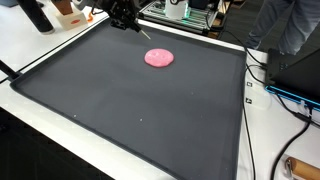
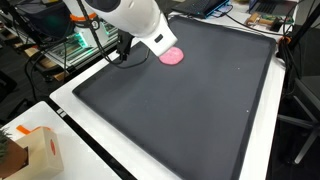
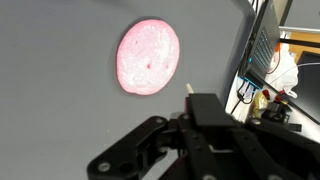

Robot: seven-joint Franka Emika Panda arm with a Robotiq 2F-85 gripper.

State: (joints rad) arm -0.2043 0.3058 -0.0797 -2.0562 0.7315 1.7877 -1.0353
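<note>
Fingers hover above the mat, closed on a thin pale stick. The disc lies ungrasped, near them.

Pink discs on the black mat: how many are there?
1. The pink disc lies flat on the black mat near one edge, close to the gripper. The arm hides a small part of the mat.

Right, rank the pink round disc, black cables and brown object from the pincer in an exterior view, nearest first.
1. Pink round disc, on the dark mat near the pincer.
2. Black cables, past the mat's right edge.
3. Brown object, bottom right corner.
</note>
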